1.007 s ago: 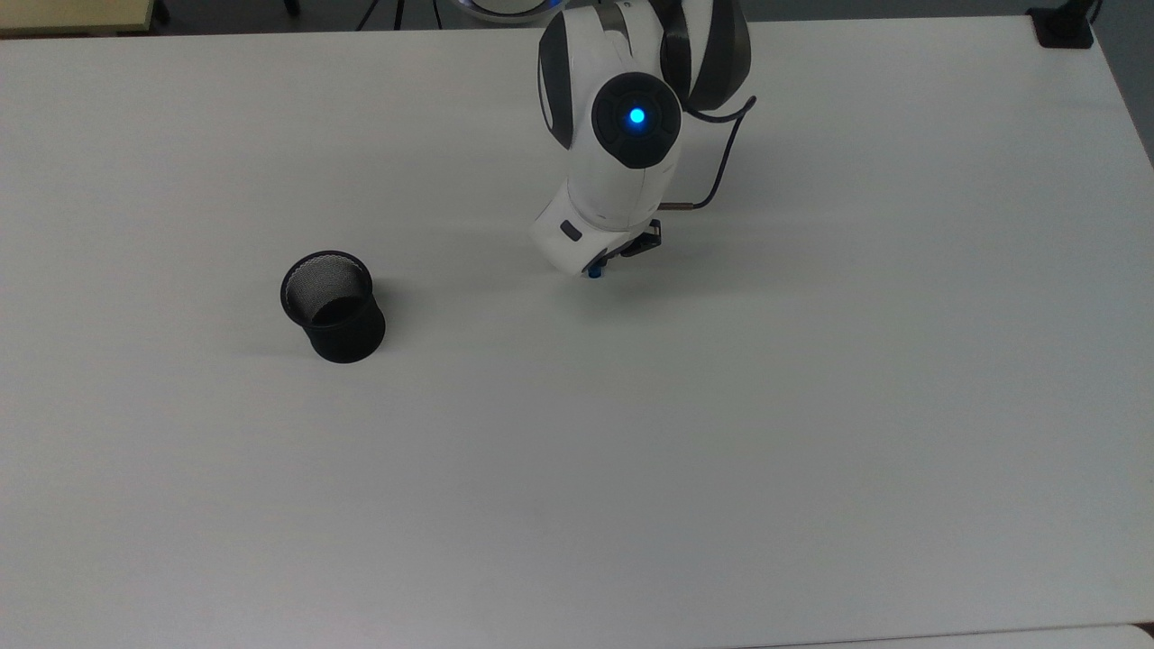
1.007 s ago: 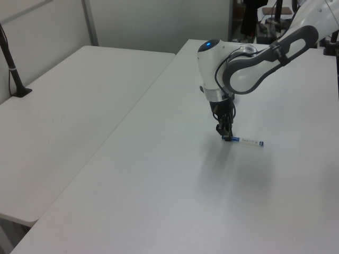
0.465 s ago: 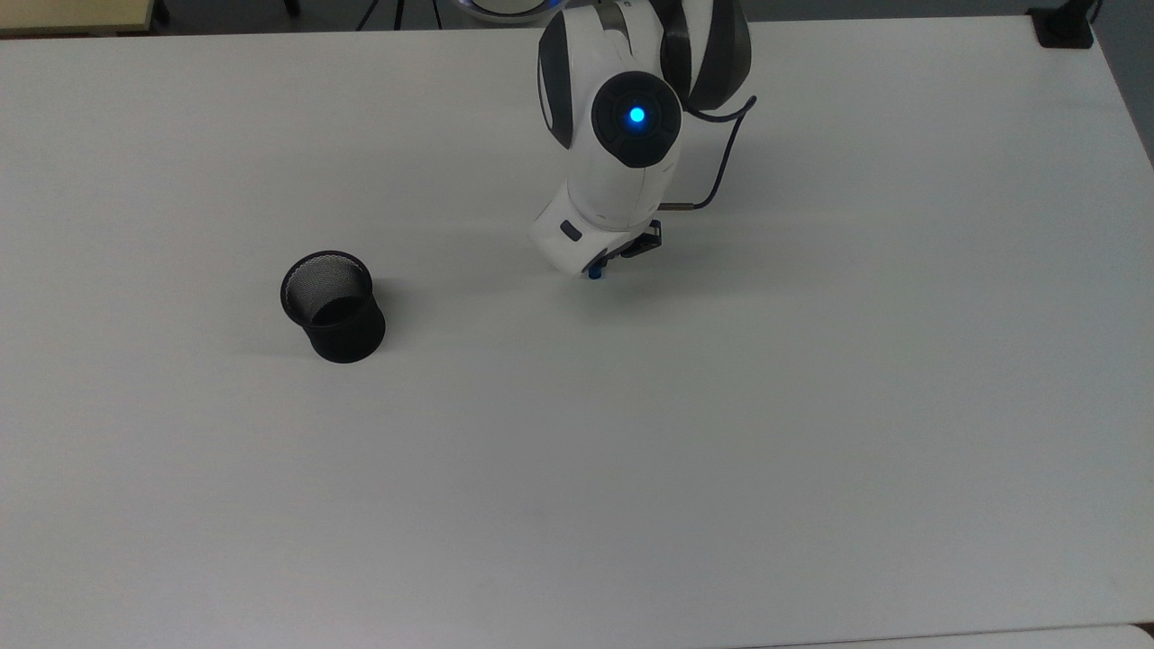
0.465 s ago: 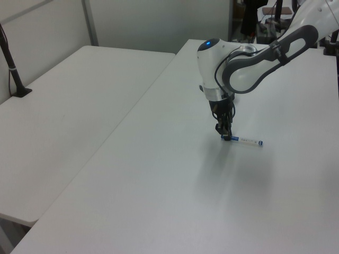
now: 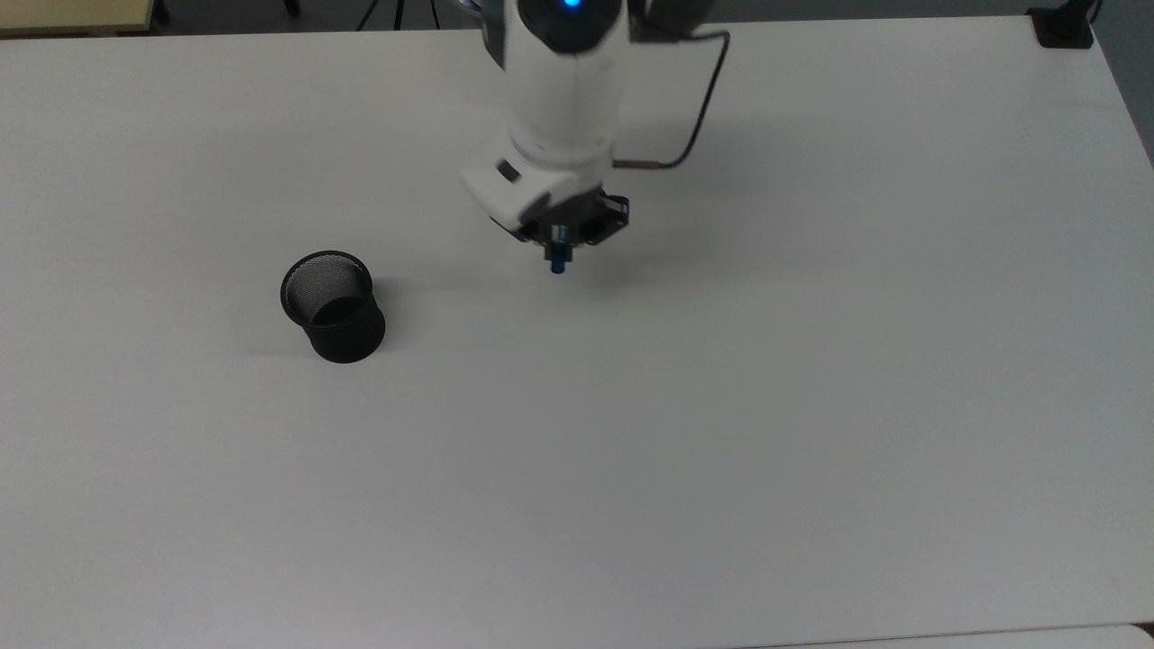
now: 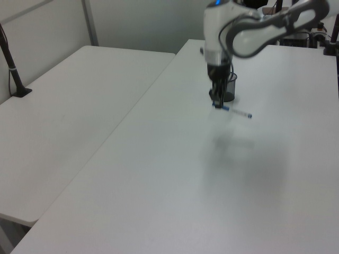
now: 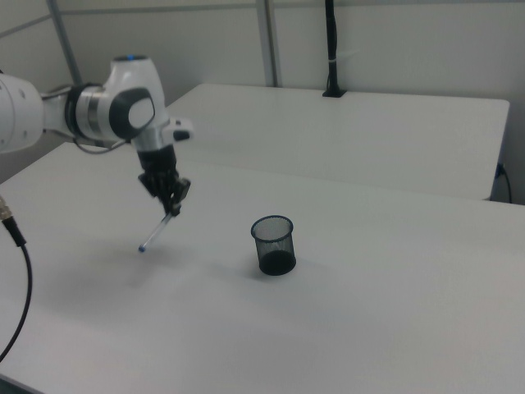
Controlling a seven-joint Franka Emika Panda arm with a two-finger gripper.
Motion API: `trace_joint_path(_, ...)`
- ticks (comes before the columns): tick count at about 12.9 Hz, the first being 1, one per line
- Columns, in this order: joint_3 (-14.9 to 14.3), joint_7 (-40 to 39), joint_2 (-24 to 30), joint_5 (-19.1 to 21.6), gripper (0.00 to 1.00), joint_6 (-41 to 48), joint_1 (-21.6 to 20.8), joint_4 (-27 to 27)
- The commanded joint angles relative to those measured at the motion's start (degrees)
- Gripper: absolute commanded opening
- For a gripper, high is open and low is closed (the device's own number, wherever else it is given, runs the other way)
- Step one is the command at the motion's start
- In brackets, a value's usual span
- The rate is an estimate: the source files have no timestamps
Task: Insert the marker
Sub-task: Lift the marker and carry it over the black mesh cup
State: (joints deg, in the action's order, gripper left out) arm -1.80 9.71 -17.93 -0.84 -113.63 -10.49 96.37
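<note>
A: Which way is the marker (image 7: 156, 233) pointing?
B: It's hanging tilted in the right view, long axis running from the gripper (image 7: 172, 207) down toward the right view's lower left, free end carrying a small blue tip. In the left view the marker (image 6: 233, 110) is slanting down toward the left view's right.
A: Position against the fingers (image 7: 179, 194)?
B: They're clamping its upper, capped end; the rest is sticking out below them. It's hanging in the air above the desk (image 5: 721, 451), shadow showing underneath.
A: Looks?
B: Slim white barrel, blue at both ends. In the top view the marker (image 5: 558, 260) is showing blue under the gripper (image 5: 563, 236).
A: Mesh cup (image 5: 333, 306)?
B: Standing upright, well apart toward the top view's left.
</note>
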Motion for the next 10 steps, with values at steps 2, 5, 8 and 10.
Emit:
trace_joint_path(2, -0.58, -4.34, 8.61, -0.66, 0.0, -7.28, 5.91, 2.41)
trace_joint_path(5, -2.5, -4.17, 8.35, -0.92, 0.0, -19.65, 9.6, 2.41)
trace_joint_path(8, -5.75, -4.26, 8.35, -0.83, 0.0, -24.87, 10.57, 2.94)
trace_joint_path(10, -7.34, -4.17, 8.35, -0.75, 0.0, -27.68, 10.93, 3.81)
